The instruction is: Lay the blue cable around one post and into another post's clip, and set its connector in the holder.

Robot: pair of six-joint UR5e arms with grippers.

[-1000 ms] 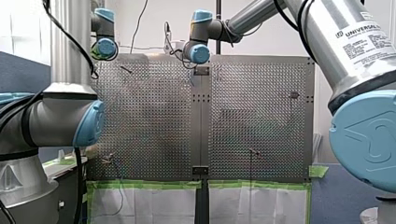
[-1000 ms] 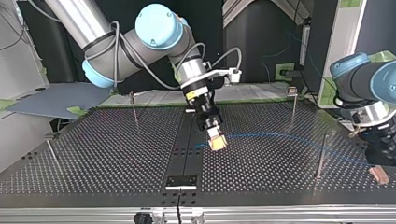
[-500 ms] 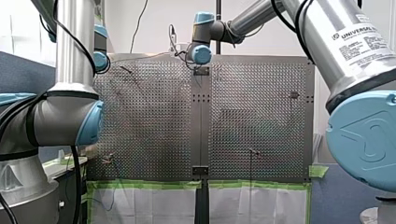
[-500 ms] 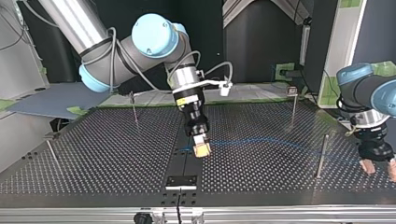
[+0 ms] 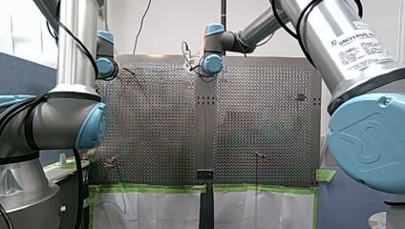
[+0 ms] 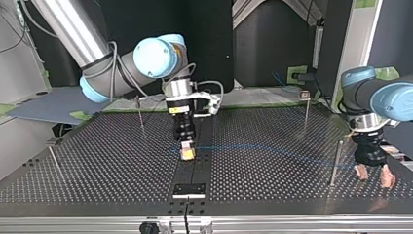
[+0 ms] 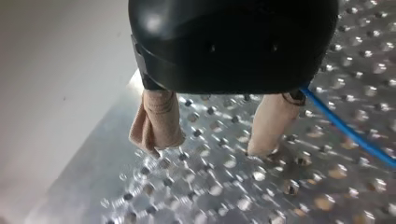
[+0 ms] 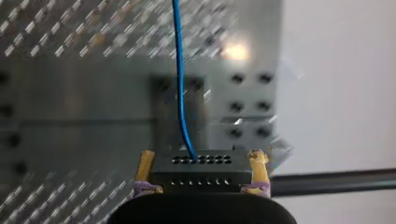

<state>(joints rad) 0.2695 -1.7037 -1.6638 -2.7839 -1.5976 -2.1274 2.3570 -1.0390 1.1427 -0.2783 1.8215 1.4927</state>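
In the top view my right gripper (image 6: 187,153), with yellow pads, is shut on the black connector (image 6: 186,155) above the table's dark middle strip, just behind the holder (image 6: 190,189). The blue cable (image 6: 272,151) trails from it toward the view's right, past a thin post (image 6: 335,164). In the right wrist view the connector (image 8: 201,170) sits between the yellow fingers (image 8: 145,168), the cable (image 8: 179,70) running ahead over the dark holder (image 8: 163,112). My left gripper (image 6: 374,174) hangs open at the view's right edge; its beige pads (image 7: 159,122) hold nothing, the cable (image 7: 350,134) beside them.
More thin posts stand on the perforated table (image 6: 97,165): one behind my right arm (image 6: 140,113), one at the back right with a clip on top (image 6: 306,108), one at the left edge (image 6: 54,164). Green tape (image 5: 153,189) lines the near edge in the front view.
My right gripper has carried the connector toward the top view's left, from right of the middle strip to over it, and turned upright. My left gripper has shifted a little toward the nearby post.
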